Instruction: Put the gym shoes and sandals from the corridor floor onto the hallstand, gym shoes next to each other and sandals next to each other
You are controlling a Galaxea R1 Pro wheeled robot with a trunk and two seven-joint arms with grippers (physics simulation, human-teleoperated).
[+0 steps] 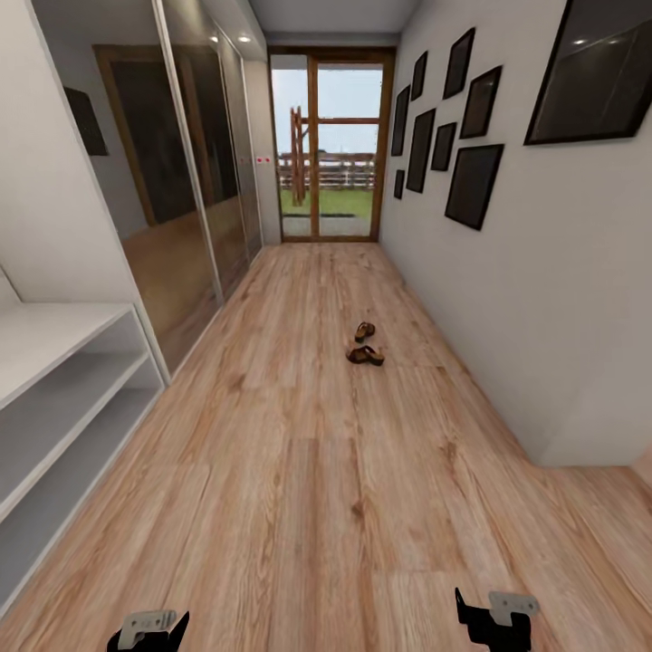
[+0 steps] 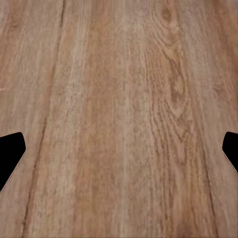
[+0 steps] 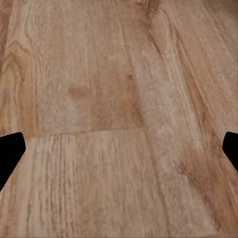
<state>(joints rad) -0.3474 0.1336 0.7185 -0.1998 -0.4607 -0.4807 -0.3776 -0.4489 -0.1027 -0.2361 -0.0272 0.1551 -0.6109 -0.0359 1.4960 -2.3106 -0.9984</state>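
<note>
Two dark brown sandals lie on the wood-plank corridor floor [image 1: 299, 471] midway down the hall, the nearer one [image 1: 365, 355] just in front of the farther one [image 1: 364, 331]. The pale grey-white hallstand [image 1: 54, 398] stands at the left, its bench top and two open shelves bare. The gym shoes are out of view. My left gripper [image 1: 149, 631] and right gripper [image 1: 493, 618] hang low at the head view's bottom edge, far from the sandals. In each wrist view the fingertips [image 2: 11, 153] [image 3: 10, 154] stand wide apart over bare floor, both open and holding nothing.
Mirrored wardrobe doors [image 1: 195, 181] run along the left wall beyond the hallstand. Dark picture frames [image 1: 471, 186] hang on the right wall, which juts out with a corner [image 1: 543, 453] at the right. A glass door [image 1: 330, 149] closes the far end.
</note>
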